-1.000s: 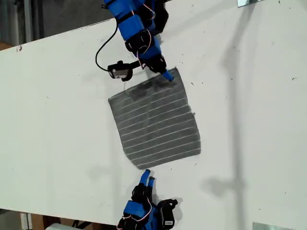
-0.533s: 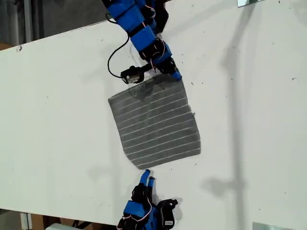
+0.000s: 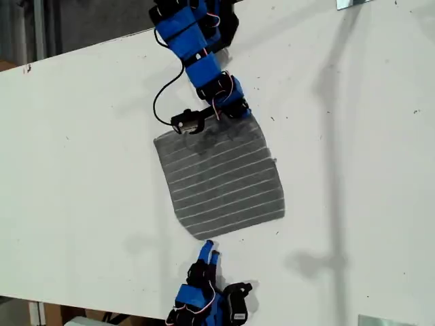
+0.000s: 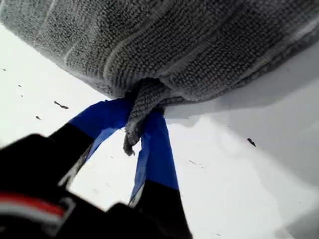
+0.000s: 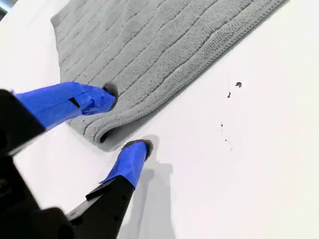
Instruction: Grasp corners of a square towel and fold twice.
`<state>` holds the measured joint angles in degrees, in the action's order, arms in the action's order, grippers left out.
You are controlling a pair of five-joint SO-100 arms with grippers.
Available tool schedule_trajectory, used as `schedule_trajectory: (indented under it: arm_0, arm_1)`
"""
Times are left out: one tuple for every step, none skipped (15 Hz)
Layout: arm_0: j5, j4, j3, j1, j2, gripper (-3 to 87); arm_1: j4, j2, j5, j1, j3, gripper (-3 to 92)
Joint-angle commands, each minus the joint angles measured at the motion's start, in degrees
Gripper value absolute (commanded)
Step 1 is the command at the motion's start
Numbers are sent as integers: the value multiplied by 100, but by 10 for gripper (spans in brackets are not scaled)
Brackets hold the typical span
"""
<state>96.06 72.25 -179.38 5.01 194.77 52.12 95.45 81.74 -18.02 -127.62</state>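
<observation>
The dark grey striped towel (image 3: 221, 176) lies flat on the white table (image 3: 81, 170). In the exterior view my first gripper (image 3: 240, 113) reaches down from the top onto the towel's upper right corner. Seen from the first wrist, my first gripper (image 4: 138, 117) is shut on that bunched corner (image 4: 142, 102), with the towel (image 4: 174, 45) raised a little there. My second gripper (image 3: 208, 250) comes in from the bottom edge of the exterior view. It (image 5: 124, 119) is open around the towel's near corner (image 5: 97, 132), one finger (image 5: 84, 99) over the cloth and the other (image 5: 132, 159) on the table.
A black cable (image 3: 162, 95) loops beside the first arm. Metal plates sit at the exterior view's top right (image 3: 353, 3) and bottom right (image 3: 380, 320). The table's far edge runs diagonally across the exterior view's upper left.
My first arm has swung toward the exterior view's right and lowered over the towel's upper right corner, now covering it. The second arm and the rest of the towel have not moved.
</observation>
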Motion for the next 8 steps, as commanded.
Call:
schedule_trajectory:
  arm_0:
    - [185, -686, 88, -615, -290, 178]
    - [281, -1028, 334, -817, -879, 173]
    - [360, -1424, 923, -1046, -2057, 168]
    - [422, -1582, 2188, -1318, -4096, 170]
    - [193, -1134, 4166, -1485, -6592, 187]
    - [-123, -343, 6223, -1564, -8657, 207]
    - [-360, 132, 7690, -1635, -10099, 217]
    - [-501, 167, 8473, -1758, -10898, 223]
  arm_1:
    - [-44, 26, 0, -88, 281, -1]
    - [-44, 26, 0, -70, 290, -1]
    - [-44, 26, 0, -62, 290, -1]
    - [-44, 26, 0, -88, 290, -1]
    - [-44, 26, 9, -114, 290, -1]
    - [-44, 26, 18, -149, 281, -1]
    - [-62, 26, 62, -193, 281, -1]
    - [-105, 26, 88, -255, 272, -1]
